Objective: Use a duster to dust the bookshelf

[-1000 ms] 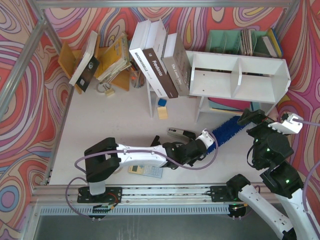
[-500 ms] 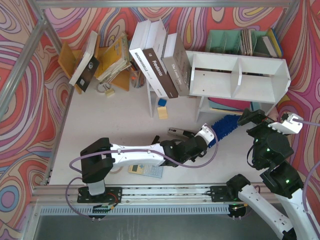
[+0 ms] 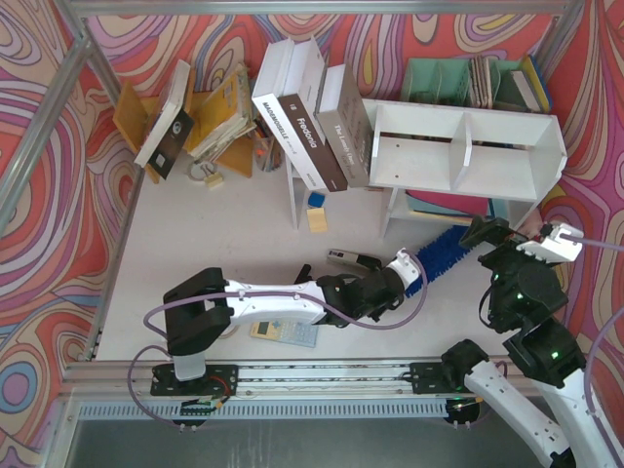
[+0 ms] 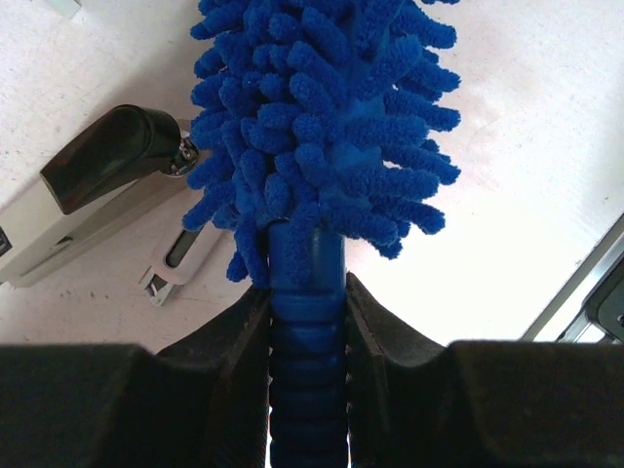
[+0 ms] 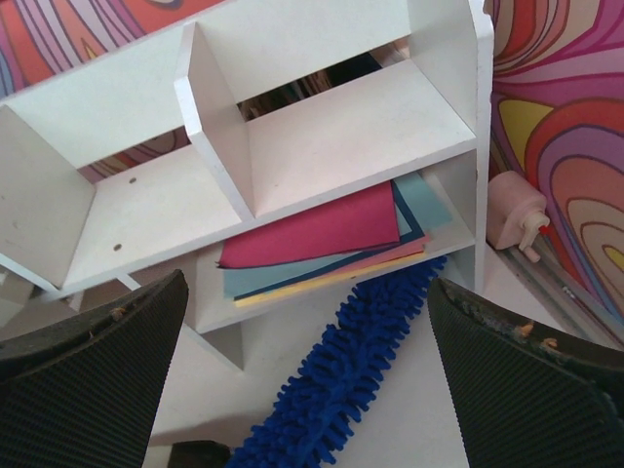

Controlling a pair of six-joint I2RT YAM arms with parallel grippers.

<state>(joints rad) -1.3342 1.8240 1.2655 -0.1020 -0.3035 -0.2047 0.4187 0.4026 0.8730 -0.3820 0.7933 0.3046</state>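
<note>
Since half a second ago, our one blue duster has eased back slightly; its tip lies just beside the lower tier of the single white bookshelf. Our left gripper clamps its handle; our right gripper hangs spread wide, holding nothing. We count two compartments and one black stapler. The table is white, the walls swirl-patterned.

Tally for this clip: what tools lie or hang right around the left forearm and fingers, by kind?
duster: 1 (clamped in the left fingers)
stapler: 1
calculator: 1
utility knife: 1
Total: 4
</note>
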